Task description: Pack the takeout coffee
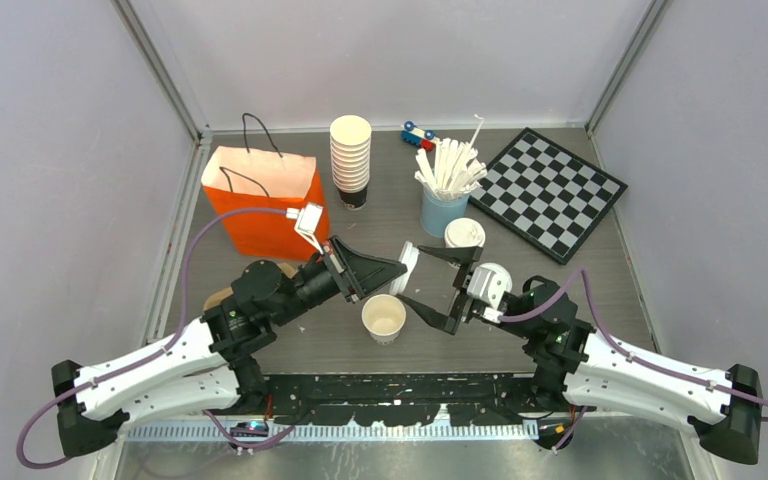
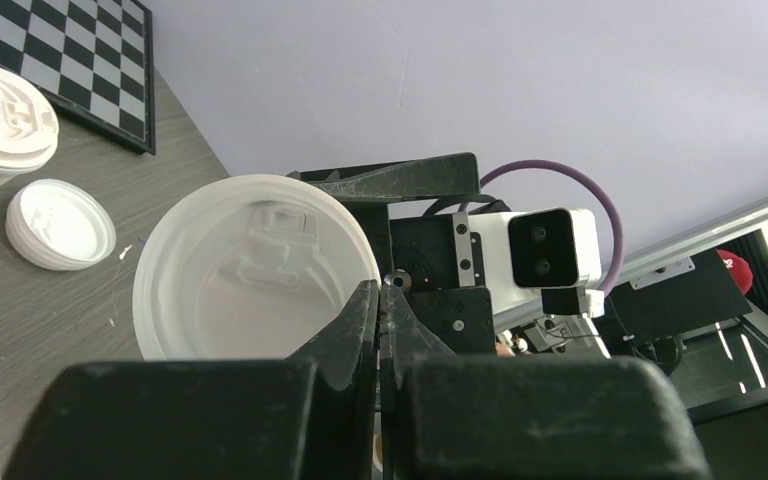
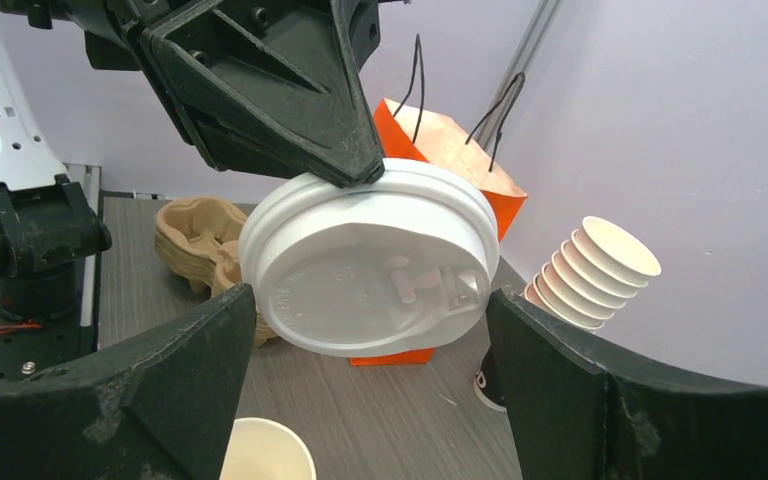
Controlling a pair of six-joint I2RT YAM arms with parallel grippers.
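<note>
Tabletop (image 1: 380, 205): grey wood.
Left gripper (image 1: 401, 268): pinching lid (image 3: 370, 265) by its rim, offering it mid-air.
Right gripper (image 1: 416, 276): spread either side of lid, seemingly to take it.
Open cup (image 1: 384, 318): near centre, probably awaiting lid.
Lidded coffee (image 1: 464, 233): farther right.

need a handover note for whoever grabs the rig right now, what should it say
Left end effector: shut on the rim of a white sip lid, held in the air between the arms.
Right end effector: open, fingers either side of that lid, not gripping.
Cups: lidless cup on the table just below; lidded cup beside the blue cup of sticks.
Done: one cup lidded.
Left: lid the open cup, then pack both in the orange bag.
</note>
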